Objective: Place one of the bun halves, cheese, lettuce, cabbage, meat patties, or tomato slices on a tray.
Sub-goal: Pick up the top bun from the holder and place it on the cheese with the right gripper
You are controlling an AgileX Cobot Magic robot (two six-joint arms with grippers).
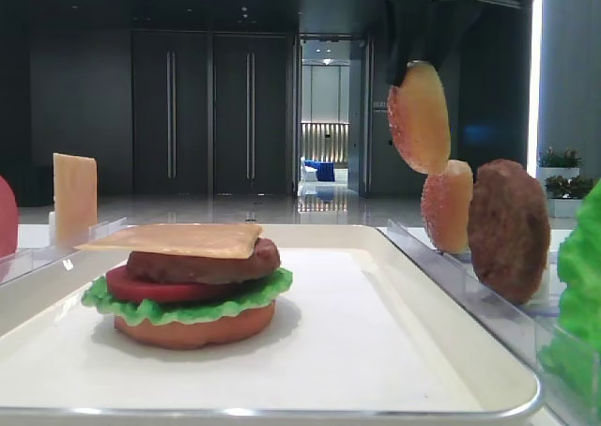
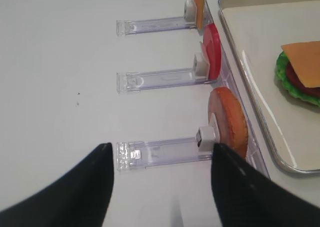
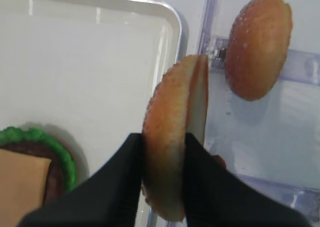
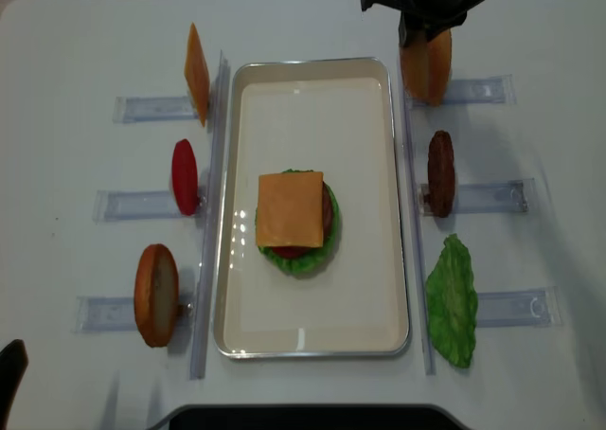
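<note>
My right gripper (image 3: 164,139) is shut on a domed, seeded bun half (image 3: 170,127), held on edge in the air. It hangs above the tray's far right rim (image 1: 404,243), with the gripper (image 1: 424,51) over it. A second bun half (image 3: 257,44) stands in the clear rack beside it. On the cream tray (image 4: 379,259) sits a stack (image 4: 295,220) of reddish bottom bun, lettuce, tomato slice, meat patty and cheese on top. My left gripper (image 2: 162,159) is open over the bare table at the left racks, holding nothing.
Left racks hold a cheese slice (image 4: 196,73), a tomato slice (image 4: 185,176) and a flat reddish bun (image 4: 156,295). Right racks hold a meat patty (image 4: 440,172) and a lettuce leaf (image 4: 453,302). Clear rack rails (image 4: 210,212) run along both long sides of the tray.
</note>
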